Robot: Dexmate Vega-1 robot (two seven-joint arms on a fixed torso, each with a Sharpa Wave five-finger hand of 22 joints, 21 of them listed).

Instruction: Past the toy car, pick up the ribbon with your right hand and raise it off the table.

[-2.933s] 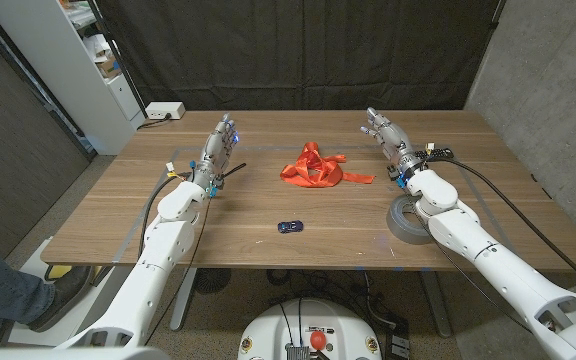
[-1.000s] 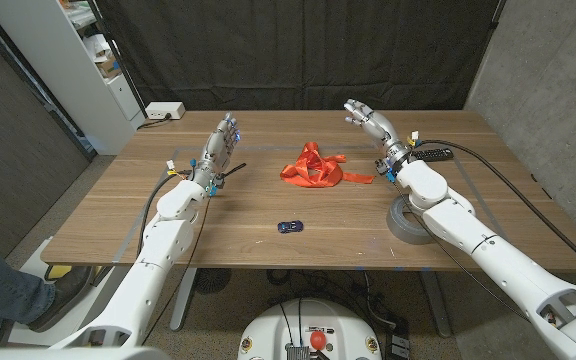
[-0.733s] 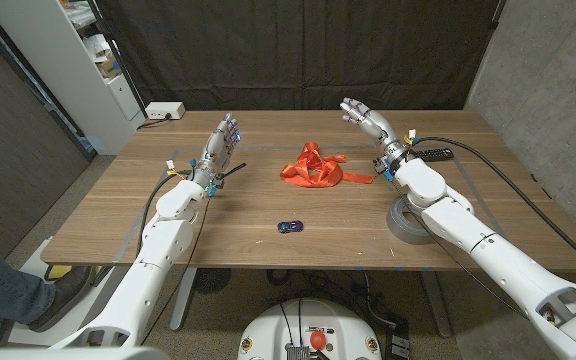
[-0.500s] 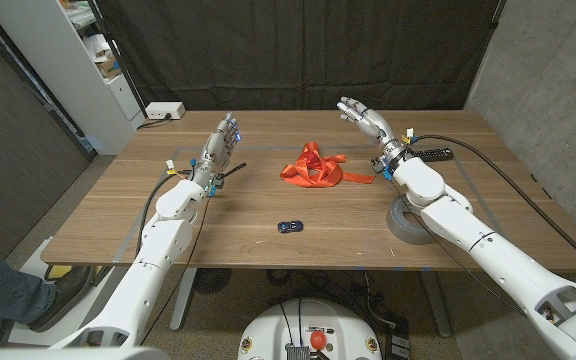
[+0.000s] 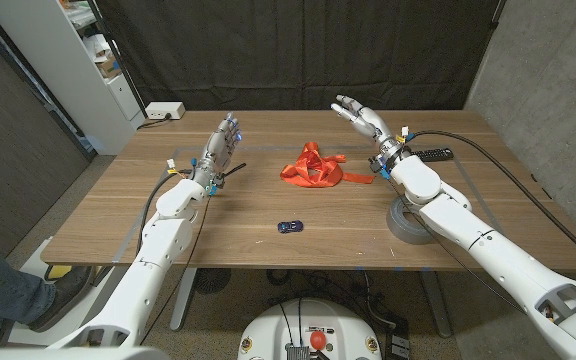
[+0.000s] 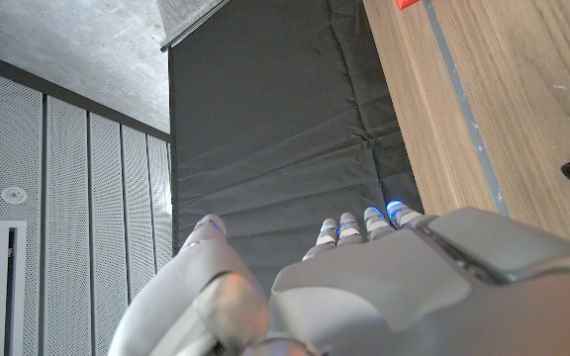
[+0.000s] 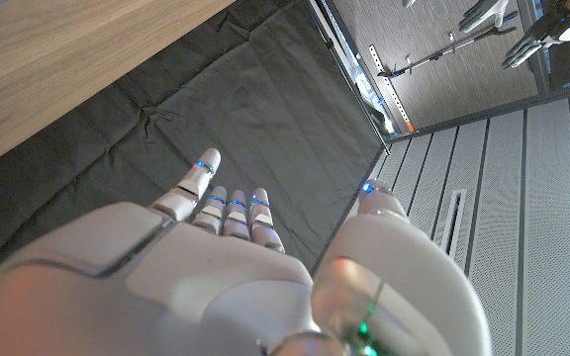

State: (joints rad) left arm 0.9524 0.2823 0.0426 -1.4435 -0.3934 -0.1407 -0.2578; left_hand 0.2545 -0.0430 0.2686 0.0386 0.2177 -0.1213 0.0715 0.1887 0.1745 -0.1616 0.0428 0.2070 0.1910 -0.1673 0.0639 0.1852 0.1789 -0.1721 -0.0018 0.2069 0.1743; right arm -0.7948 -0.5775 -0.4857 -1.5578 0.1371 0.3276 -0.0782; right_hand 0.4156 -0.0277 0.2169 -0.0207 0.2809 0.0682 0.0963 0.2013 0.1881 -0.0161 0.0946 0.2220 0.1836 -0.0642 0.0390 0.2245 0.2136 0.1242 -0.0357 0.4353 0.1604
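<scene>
An orange-red ribbon point(image 5: 314, 168) lies crumpled near the middle of the wooden table point(image 5: 118, 220), with one tail running toward the right. A small blue toy car point(image 5: 289, 226) sits nearer the front edge, in front of the ribbon. My right hand point(image 5: 363, 119) hovers open behind and to the right of the ribbon, fingers spread and holding nothing; its palm point(image 7: 226, 287) shows in the right wrist view. My left hand point(image 5: 218, 150) stands open at the left of the table, fingers extended, also seen from the palm side in the left wrist view.
A grey tape roll point(image 5: 406, 221) lies under my right forearm. A black remote point(image 5: 430, 154) sits to the right of the right wrist. A white power strip point(image 5: 163, 111) rests at the back left corner, and a black cable end point(image 5: 234, 169) lies beside my left hand.
My right hand has swung left and farther back over the table, from beside the ribbon's right tail toward the space behind it. The left hand, ribbon and car have stayed put.
</scene>
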